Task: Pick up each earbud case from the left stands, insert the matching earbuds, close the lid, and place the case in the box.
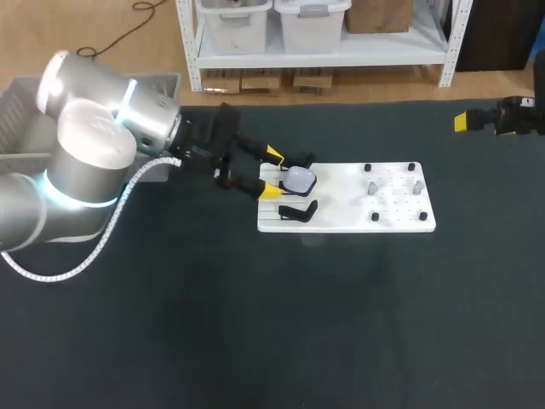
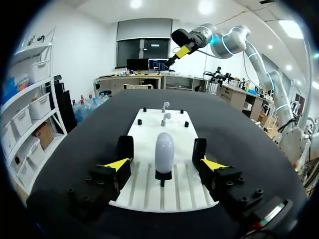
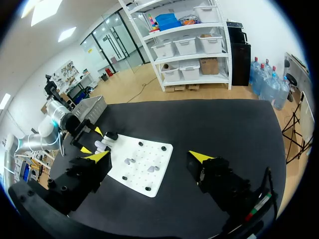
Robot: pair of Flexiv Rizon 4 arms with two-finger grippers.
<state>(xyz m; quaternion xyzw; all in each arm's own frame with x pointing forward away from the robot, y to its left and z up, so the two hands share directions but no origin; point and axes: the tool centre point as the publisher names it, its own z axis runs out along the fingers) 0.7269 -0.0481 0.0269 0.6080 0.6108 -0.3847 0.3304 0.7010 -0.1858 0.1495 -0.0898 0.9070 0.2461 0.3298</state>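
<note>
White board (image 1: 400,223) on a dark table (image 1: 255,341), a little toward 3 o'clock of the table's middle (12 o'clock being away from the robot). At the board's 9 o'clock end a pale, rounded case (image 1: 299,179) sits on a black stand (image 2: 163,175). A second stand (image 1: 298,210), at 6 o'clock of the first, carries nothing. Two small grey earbuds (image 1: 372,187) stand among black pegs toward the board's 3 o'clock end. A grey box (image 1: 21,119) is at the table's 10 o'clock corner.

The left gripper (image 1: 272,173) comes in from 9 o'clock and straddles the case. From the left wrist, the case is a tall oval straight ahead, centred between the fingers (image 2: 125,148), one on each side with a gap on both. The fingers are spread and grasp nothing. The case's long axis runs upward, across the line on which the fingers would close, so the grip looks lined up on its narrow width.

The right gripper (image 3: 149,157) hangs over the table at 2 o'clock of the board, well apart from it, its fingers spread wide with nothing between them. The left arm is far nearer the case.

By my reading, the step in hand is the first pick: close on the case, then lift it off its stand.
</note>
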